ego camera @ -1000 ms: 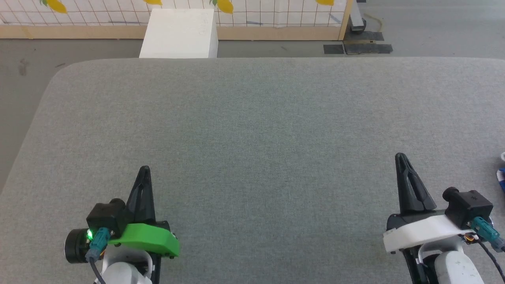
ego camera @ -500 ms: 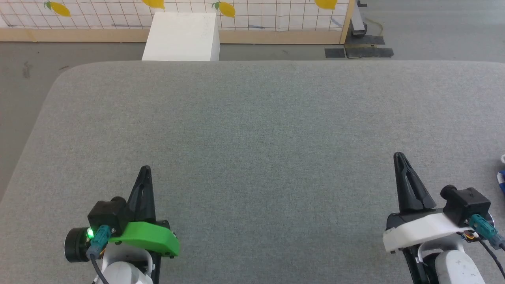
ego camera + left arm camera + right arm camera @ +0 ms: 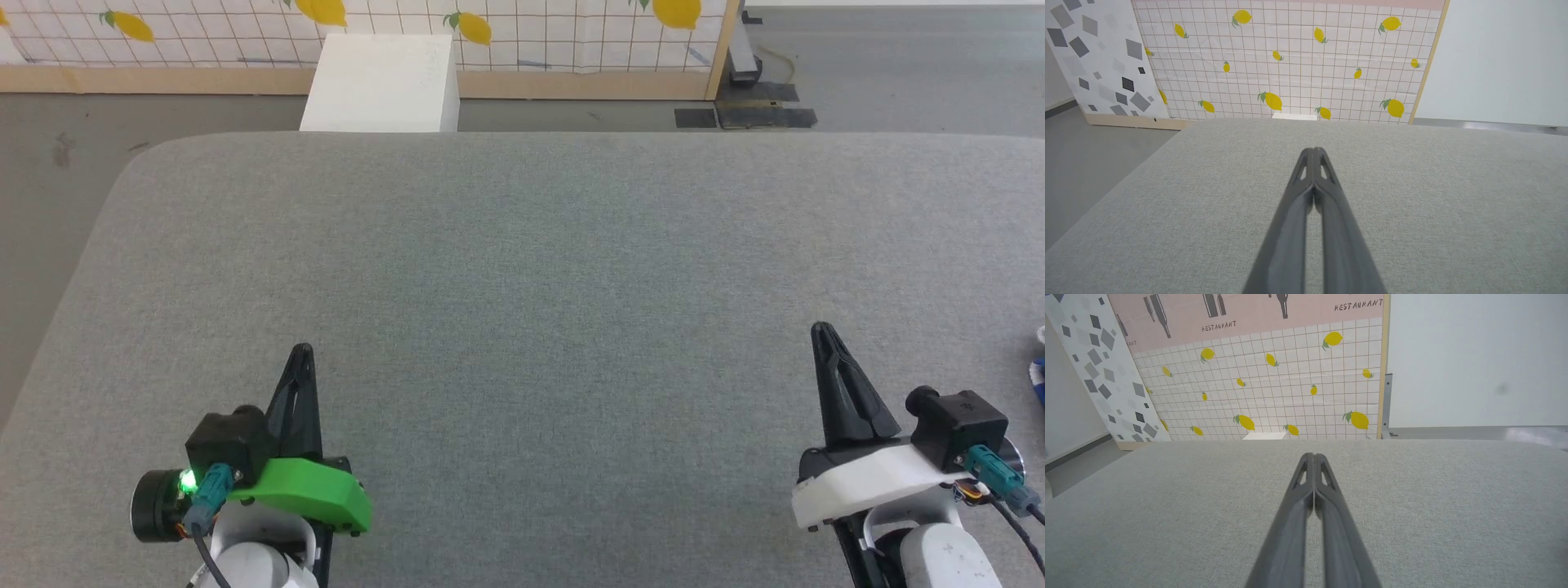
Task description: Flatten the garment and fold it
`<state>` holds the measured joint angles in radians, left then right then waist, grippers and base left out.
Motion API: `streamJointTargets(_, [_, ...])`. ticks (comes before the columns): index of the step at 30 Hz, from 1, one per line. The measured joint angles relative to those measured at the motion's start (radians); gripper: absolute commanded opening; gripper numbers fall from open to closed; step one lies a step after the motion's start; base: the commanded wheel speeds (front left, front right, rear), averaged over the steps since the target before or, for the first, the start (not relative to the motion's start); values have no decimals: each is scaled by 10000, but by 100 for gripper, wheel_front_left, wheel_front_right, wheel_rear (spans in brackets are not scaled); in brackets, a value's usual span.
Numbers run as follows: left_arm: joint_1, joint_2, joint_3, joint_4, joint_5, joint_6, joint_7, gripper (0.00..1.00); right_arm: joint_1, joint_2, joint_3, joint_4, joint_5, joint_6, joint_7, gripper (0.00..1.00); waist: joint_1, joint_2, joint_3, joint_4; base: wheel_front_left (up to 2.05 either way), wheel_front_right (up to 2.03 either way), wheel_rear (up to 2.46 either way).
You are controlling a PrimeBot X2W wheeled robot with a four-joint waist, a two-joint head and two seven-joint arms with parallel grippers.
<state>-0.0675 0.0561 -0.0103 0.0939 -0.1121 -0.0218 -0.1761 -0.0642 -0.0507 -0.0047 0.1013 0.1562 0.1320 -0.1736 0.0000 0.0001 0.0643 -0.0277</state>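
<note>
The left hand and right hand, each a pair of long, dark, tapered fingers pressed shut on nothing, sit over a grey woven-cloth desk with rounded corners. Bare cloth runs ahead of both hands to the far edge, and between them. To the right of the right hand, a blue-and-white sliver of the garment shows at the frame's margin. Beyond the far edge ahead stand a white box and a lemon-printed grid panel, its pink top lettered "RESTAURANT".
</note>
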Motion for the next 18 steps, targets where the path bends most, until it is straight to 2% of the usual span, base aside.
streamJointTargets(18, [117,-2,8,-167,230,25,416,0,61,0,6,-201,-326,0,349,0,0,0,-138,60,0,0,0])
